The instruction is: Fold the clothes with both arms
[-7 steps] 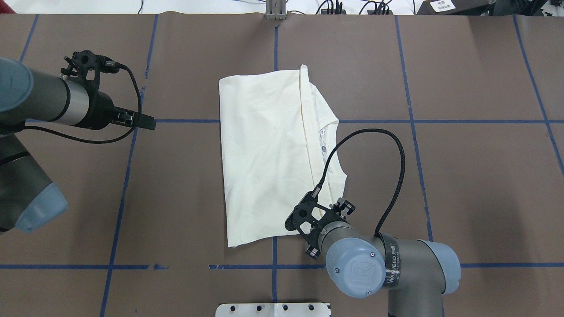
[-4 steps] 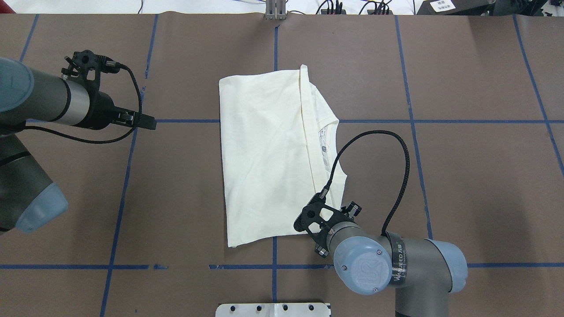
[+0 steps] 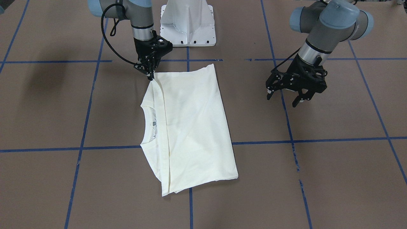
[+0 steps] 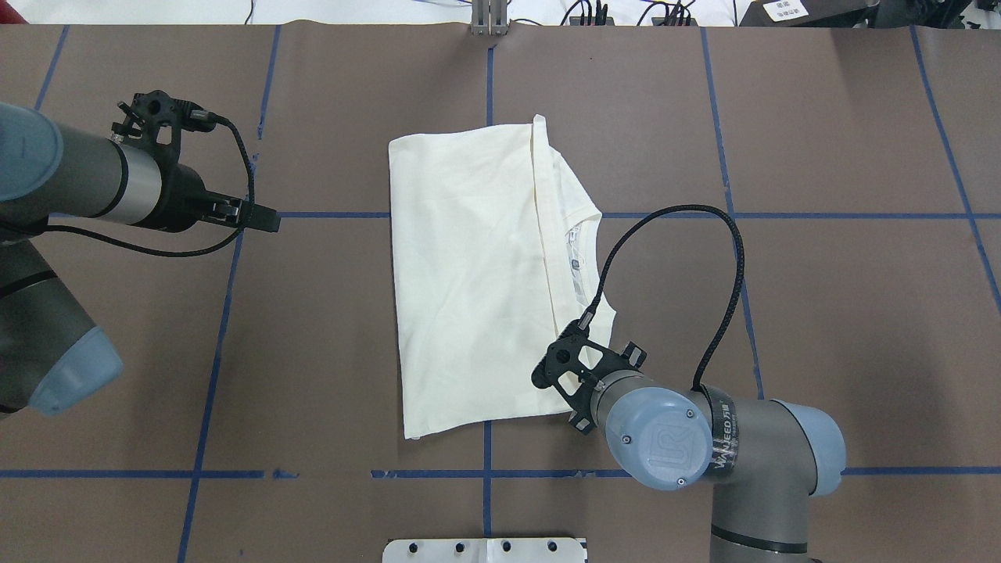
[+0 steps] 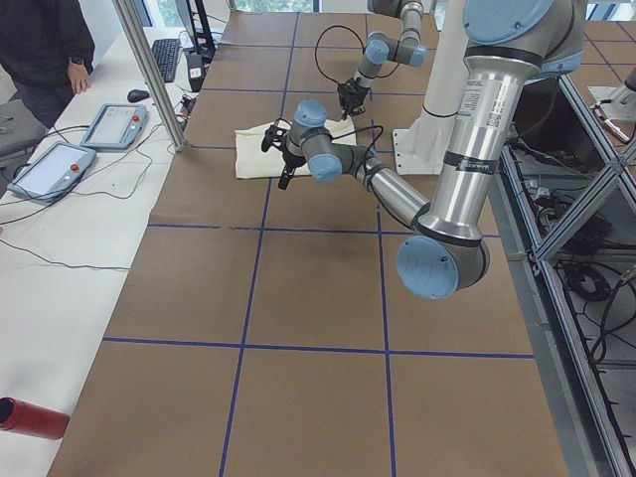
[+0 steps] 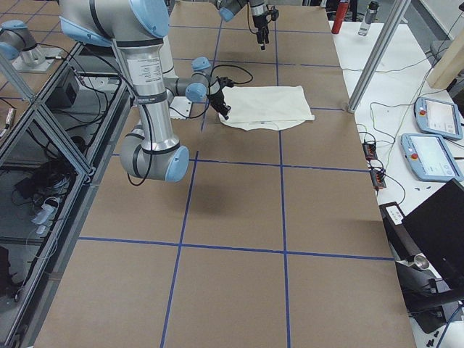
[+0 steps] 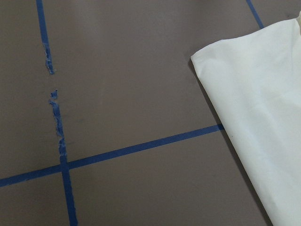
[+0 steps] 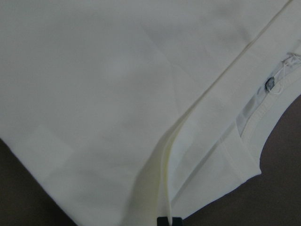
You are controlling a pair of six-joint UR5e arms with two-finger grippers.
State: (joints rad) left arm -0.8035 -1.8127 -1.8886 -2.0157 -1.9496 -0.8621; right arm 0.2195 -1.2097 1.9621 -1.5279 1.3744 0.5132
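Exterior front-facing: right pincer [image 3: 151, 77] closed, pinching T-shirt [image 3: 194, 121] corner.

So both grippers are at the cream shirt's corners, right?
Not both. Only the right gripper is at a corner of the T-shirt; the left gripper hangs open over the table, apart from it, as the exterior front-facing view shows.

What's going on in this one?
A cream shirt lies folded into a rough rectangle on the table, with its collar showing along one edge. The right tool points down with its tips at the shirt's collar-side corner nearest the robot. It grips the cloth. The left tool hangs open above the table, apart from the shirt.
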